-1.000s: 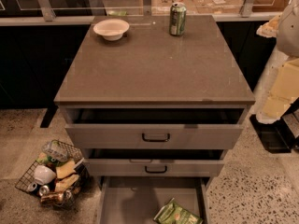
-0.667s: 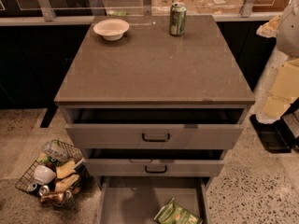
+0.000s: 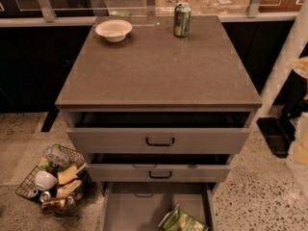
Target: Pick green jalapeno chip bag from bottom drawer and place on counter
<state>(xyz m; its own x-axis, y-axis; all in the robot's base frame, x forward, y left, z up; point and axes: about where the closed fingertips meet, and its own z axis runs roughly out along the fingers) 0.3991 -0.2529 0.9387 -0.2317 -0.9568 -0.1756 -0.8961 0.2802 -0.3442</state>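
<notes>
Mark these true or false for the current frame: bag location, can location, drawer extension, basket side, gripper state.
1. The green jalapeno chip bag lies in the bottom drawer. True.
2. The green soda can stands at the front edge of the counter. False: it stands near the back edge, to the right of the white bowl.
3. The bottom drawer is pulled out farther than the two upper drawers. True.
4. The wire basket of trash sits on the floor to the right of the cabinet. False: it is on the left.
5. The gripper is shut on the bag. False: the gripper is not in view, and nothing touches the bag.
</notes>
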